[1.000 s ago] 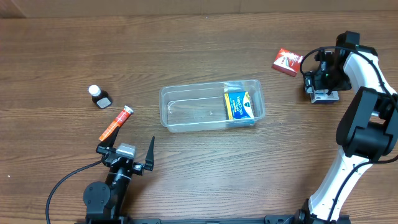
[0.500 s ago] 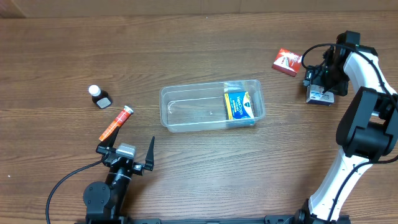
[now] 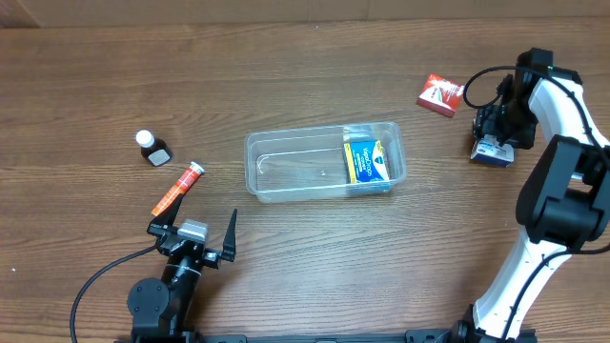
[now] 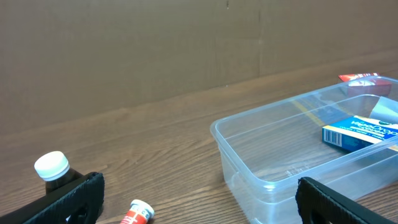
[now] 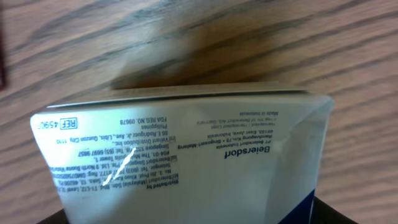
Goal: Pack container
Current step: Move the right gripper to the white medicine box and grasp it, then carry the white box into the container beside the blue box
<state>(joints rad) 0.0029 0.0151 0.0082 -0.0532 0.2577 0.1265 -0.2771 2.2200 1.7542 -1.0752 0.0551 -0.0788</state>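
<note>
The container (image 3: 286,176) is a clear bin at mid-table, and the left wrist view shows its near wall (image 4: 261,149). A blue and yellow box (image 3: 366,160) lies at its right end (image 4: 360,132). At the far right a white and blue box (image 3: 493,151) is held in my right gripper (image 3: 497,131), just lifting off the table. That box (image 5: 186,143) fills the right wrist view, and the gripper (image 5: 186,216) has its dark fingers against both of the box's sides. My left gripper (image 3: 193,225) stands open near the front edge, nothing between its jaws (image 4: 199,200).
A red box (image 3: 440,94) lies left of the right gripper. An orange tube (image 3: 178,188) and a small dark bottle with a white cap (image 3: 151,149) lie left of the container, ahead of the left gripper. The tube's cap (image 4: 138,210) and the bottle (image 4: 55,169) show there too.
The right gripper has come down over the white and blue box and closed its jaws onto it. The left arm and the other objects have not moved.
</note>
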